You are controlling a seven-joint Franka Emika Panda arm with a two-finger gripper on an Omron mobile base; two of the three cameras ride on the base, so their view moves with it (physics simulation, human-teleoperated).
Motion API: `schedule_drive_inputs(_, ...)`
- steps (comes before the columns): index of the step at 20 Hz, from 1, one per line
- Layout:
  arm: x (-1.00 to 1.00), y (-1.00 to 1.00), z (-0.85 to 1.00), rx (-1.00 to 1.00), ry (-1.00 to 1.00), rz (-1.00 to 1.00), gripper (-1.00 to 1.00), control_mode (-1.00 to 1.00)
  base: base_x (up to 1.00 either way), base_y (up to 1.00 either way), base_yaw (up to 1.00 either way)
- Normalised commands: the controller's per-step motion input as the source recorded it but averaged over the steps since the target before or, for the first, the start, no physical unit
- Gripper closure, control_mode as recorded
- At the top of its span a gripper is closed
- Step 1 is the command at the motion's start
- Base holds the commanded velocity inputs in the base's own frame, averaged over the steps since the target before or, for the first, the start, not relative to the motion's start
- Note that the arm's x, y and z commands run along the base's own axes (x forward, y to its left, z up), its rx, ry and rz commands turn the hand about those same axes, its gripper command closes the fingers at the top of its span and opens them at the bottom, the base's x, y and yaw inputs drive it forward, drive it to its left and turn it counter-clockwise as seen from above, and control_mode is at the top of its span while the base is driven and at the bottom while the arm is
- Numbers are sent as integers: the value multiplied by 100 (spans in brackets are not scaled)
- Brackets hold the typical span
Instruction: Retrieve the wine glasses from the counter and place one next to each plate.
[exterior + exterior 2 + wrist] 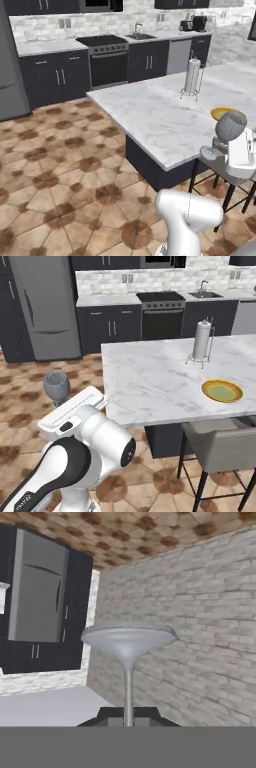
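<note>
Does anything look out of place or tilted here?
Nothing is spilled or damaged. The end effector holds a wine glass by its stem, off the island. The yellow plate and paper-towel roll sit normally.

One wine glass [57, 385], one yellow plate [222, 390] (greenish centre), one paper-towel roll [202, 340].

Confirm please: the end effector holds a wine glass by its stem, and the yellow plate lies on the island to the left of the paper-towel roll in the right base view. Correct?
Not quite. The end effector does hold the wine glass by its stem, but in the right base view the yellow plate lies on the island to the right of the paper-towel roll, nearer the camera.
</note>
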Motion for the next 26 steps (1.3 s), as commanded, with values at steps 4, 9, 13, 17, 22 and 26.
schedule_drive_inputs(4, 0, 0, 0, 0, 0, 0, 100, 100, -1, -100, 37)
schedule_drive_inputs(9, 0, 0, 0, 0, 0, 0, 100, 100, -26, -100, 28)
schedule_drive_inputs(13, 0, 0, 0, 0, 0, 0, 100, 100, -41, -100, 21)
schedule_drive_inputs(17, 0, 0, 0, 0, 0, 0, 100, 100, -14, -95, 24)
schedule_drive_inputs(22, 0, 0, 0, 0, 0, 0, 100, 100, 1, -87, 26)
schedule_drive_inputs(26, 0, 0, 0, 0, 0, 0, 100, 100, 6, -91, 27)
